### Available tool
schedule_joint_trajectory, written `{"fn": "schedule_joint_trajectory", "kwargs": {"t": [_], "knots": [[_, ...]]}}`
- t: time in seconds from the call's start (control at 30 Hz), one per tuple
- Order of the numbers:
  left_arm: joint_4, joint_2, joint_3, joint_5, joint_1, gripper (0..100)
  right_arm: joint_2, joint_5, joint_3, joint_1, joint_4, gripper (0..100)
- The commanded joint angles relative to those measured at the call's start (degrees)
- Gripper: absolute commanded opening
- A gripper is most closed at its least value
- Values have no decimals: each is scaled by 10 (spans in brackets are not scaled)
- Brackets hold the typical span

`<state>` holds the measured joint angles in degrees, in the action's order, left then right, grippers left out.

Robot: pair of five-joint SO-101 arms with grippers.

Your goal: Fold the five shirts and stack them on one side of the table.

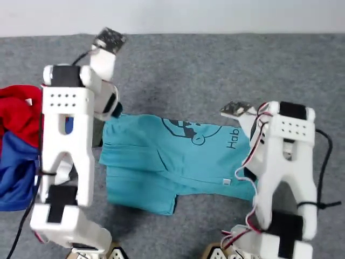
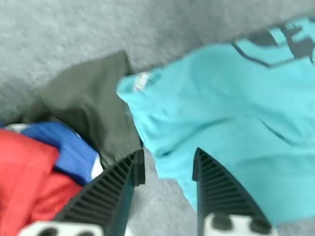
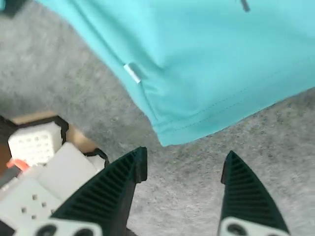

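Observation:
A teal shirt (image 1: 172, 162) with a dark print lies partly folded across the middle of the grey table. My left gripper (image 2: 169, 160) is open just above the shirt's left edge (image 2: 236, 113), where it meets a dark olive shirt (image 2: 88, 103). A red shirt (image 1: 19, 113) and a blue shirt (image 1: 13, 178) are bunched at the table's left side, seen again as the red shirt (image 2: 24, 182) and blue shirt (image 2: 64, 147). My right gripper (image 3: 186, 162) is open over bare table, just off the teal shirt's hem corner (image 3: 206, 59).
The left arm (image 1: 67, 135) covers part of the pile at the left. The right arm (image 1: 285, 156) stands over the teal shirt's right end. An arm's white base (image 3: 34, 147) sits near the right gripper. Bare grey table (image 1: 215, 65) stretches behind the shirt.

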<state>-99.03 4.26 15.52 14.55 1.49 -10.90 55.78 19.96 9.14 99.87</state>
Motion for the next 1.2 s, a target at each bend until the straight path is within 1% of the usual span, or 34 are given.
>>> {"fn": "schedule_joint_trajectory", "kwargs": {"t": [0.0, 0.1, 0.27, 0.47, 0.6, 0.77, 0.83, 1.03, 1.17], "knots": [[-16, -76, -66, -3, -2, 174, -59, 33, 50, 0, -34, 251], [-15, -98, -104, -3, -2, 174, -67, 52, 105, 0, -82, 251], [-15, -103, -112, -5, -2, 173, -51, 72, 153, 0, -141, 251], [-15, -103, -113, -7, -2, 173, -6, 69, 161, -40, -151, 248], [-15, -104, -113, -7, -2, 173, 30, 69, 161, -43, -151, 243], [-15, -105, -114, -7, -2, 173, 48, 69, 161, -42, -151, 136], [-15, -105, -114, -7, -2, 173, 48, 69, 161, -41, -151, 118], [-15, -108, -114, -7, -2, 172, 43, 72, 161, -17, -141, 125], [-15, -108, -114, -7, -3, 146, 43, 92, 161, -10, -102, 212]]}}
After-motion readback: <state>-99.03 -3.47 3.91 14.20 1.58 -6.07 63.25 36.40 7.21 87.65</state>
